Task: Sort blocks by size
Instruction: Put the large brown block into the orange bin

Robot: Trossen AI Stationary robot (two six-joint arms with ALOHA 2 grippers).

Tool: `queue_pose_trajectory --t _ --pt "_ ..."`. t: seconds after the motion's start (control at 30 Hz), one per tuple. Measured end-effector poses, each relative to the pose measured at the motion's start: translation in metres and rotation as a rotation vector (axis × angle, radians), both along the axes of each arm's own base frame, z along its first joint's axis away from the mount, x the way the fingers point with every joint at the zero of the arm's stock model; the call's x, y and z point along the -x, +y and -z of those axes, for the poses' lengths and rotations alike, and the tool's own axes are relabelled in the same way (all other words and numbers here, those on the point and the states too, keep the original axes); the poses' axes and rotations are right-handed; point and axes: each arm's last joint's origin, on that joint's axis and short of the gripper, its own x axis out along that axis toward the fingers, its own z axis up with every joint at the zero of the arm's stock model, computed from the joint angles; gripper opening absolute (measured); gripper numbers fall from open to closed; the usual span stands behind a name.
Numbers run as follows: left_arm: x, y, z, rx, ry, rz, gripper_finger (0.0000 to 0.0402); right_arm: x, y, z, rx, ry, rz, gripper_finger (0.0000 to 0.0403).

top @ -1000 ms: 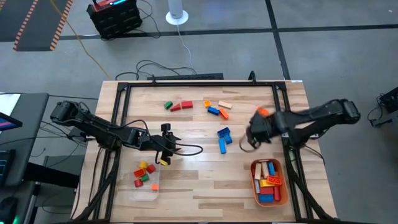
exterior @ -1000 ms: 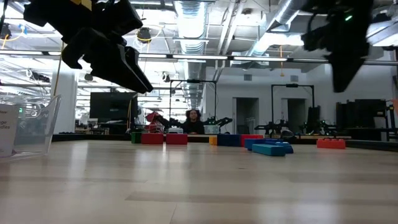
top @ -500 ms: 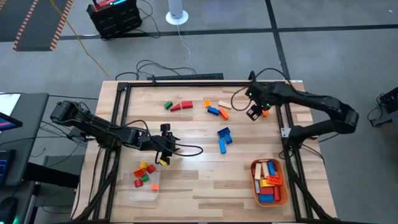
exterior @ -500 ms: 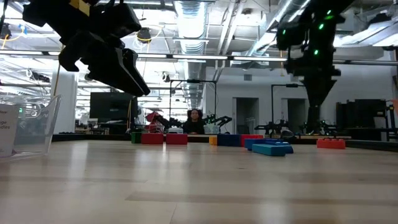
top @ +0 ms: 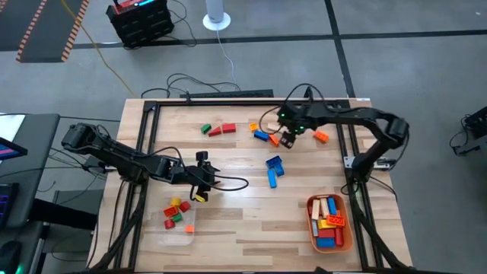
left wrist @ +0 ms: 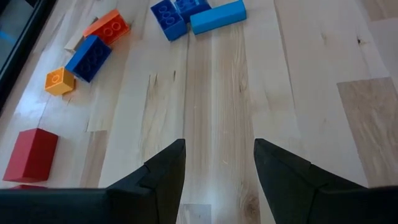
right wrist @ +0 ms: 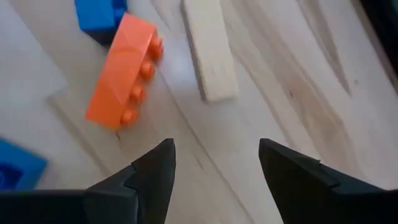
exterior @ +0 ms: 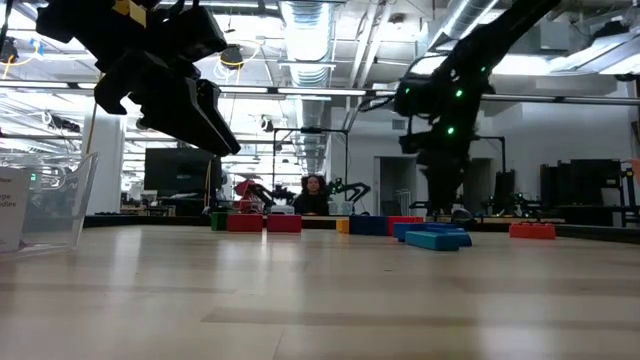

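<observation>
Right hand (top: 288, 140): fingers spread, empty, above the far-side group of blocks, just beside an orange bar (right wrist: 122, 70), a tan bar (right wrist: 209, 48) and a blue brick (right wrist: 98, 14). Left hand (top: 204, 180): fingers spread, empty, over bare bench (top: 236, 221) near its left side. Other blocks: three blue pieces (top: 273, 170) mid-bench; red and green bricks (top: 218, 129) toward the far edge; one orange brick (top: 321, 137) near the right rail. Short bricks in the clear tray (top: 176, 235); long bars in the orange tray (top: 311, 228).
</observation>
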Motion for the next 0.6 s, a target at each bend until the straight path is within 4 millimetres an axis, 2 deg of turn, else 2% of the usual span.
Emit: queue_pose_trajectory --t 0.23,0.4,0.6 --pt "0.000 0.000 0.000 -0.002 0.003 0.001 0.0184 -0.017 -0.021 0.022 0.019 0.009 -0.019 0.0265" --pt "0.001 0.000 0.001 -0.006 0.016 0.001 0.0184 -0.026 -0.029 0.027 -0.011 -0.010 -0.052 0.0265" --pt "0.001 0.000 0.001 -0.014 0.018 0.008 0.0184 -0.027 -0.039 0.041 -0.039 -0.006 -0.063 0.0264"
